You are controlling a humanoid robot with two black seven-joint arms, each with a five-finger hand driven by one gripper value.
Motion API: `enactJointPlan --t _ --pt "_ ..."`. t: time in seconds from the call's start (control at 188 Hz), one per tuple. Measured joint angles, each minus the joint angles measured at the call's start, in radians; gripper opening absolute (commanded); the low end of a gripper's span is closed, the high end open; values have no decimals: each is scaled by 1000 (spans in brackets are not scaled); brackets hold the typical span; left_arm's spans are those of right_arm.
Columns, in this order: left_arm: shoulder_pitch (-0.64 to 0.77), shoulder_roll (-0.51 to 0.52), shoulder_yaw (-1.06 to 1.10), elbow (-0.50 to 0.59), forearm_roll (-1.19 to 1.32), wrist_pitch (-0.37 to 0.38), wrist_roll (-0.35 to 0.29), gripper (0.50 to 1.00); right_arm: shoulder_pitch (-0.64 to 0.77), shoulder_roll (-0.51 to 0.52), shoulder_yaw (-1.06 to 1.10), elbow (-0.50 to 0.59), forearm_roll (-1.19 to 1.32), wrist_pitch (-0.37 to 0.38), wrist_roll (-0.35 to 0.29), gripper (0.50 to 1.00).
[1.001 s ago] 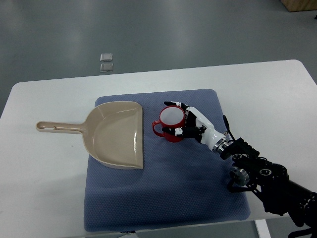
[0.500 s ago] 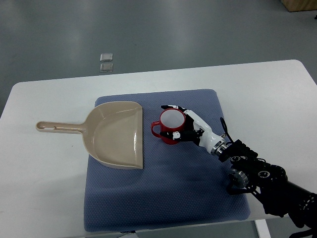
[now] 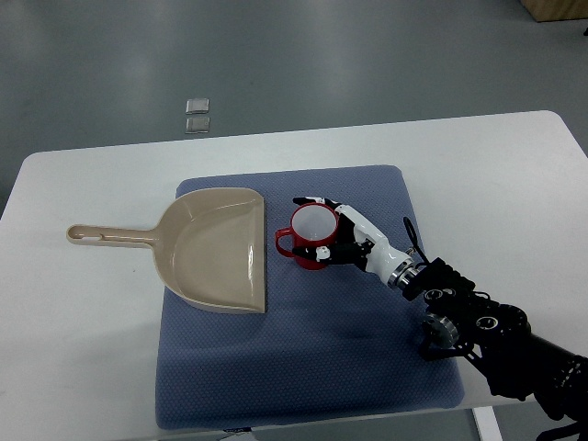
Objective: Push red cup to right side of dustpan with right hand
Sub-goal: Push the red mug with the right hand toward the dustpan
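A red cup [image 3: 304, 233] with a white inside stands upright on the blue mat [image 3: 303, 367], its handle pointing left toward the dustpan. The beige dustpan [image 3: 216, 248] lies on the mat's left part, its open edge facing right and its handle reaching left over the white table. My right hand [image 3: 319, 230] comes in from the lower right and presses against the cup's right side, with its fingers curved around the cup's far and near rim. A narrow gap separates the cup from the dustpan's edge. My left arm does not show.
The white table [image 3: 83, 312] carries the mat. Its far edge runs across the top and its right edge is at the picture's right. Two small clear squares [image 3: 197, 115] lie on the grey floor beyond the table.
My right hand has slid the red cup a little to the left across the mat, closer to the dustpan's open edge. The dustpan has not moved.
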Motion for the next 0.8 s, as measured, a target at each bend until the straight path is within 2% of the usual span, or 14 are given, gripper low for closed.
enactJointPlan --t 0.798 --pt "0 0 0 0 0 0 0 1000 11 0 -62 61 -5 -3 0 928"
